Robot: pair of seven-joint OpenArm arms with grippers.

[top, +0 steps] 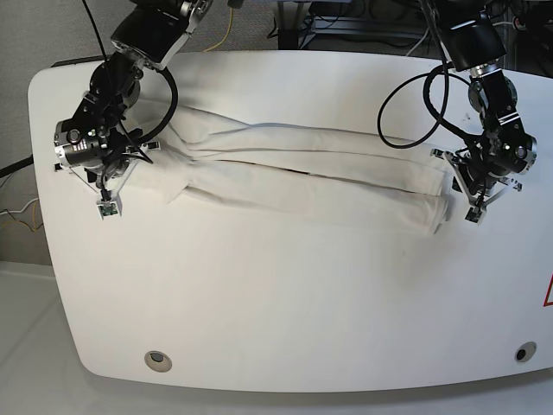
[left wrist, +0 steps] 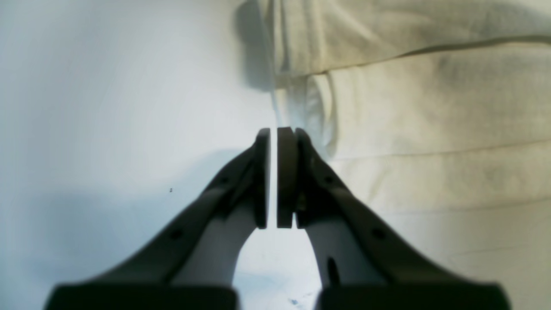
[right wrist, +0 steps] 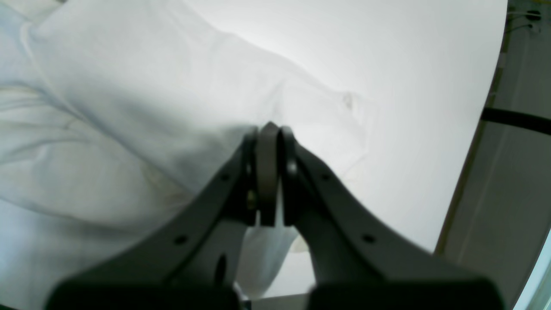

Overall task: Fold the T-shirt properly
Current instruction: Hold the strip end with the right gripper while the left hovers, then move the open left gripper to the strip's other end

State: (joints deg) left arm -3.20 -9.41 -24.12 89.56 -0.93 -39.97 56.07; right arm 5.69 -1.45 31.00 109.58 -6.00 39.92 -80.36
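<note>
T-shirt (top: 311, 164): long soft band across upper counter (top: 285, 303) | limp, light, likely to sag, best pinched at both ends | right gripper (right wrist: 270, 129): shut above cloth, frame left | left gripper (left wrist: 275, 131): jaws together at the shirt's edge, hold unclear.

T-shirt (top: 311, 169) stretched across table (top: 285, 303); hands (top: 108, 177) (top: 473, 186) at opposite ends.

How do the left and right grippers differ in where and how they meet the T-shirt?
The left gripper sits at the T-shirt's folded end, a bright sliver showing between its jaws; whether cloth is pinched is unclear. The right gripper is at the opposite end, jaws pressed together above the cloth. Both are shut and well above the table.
</note>
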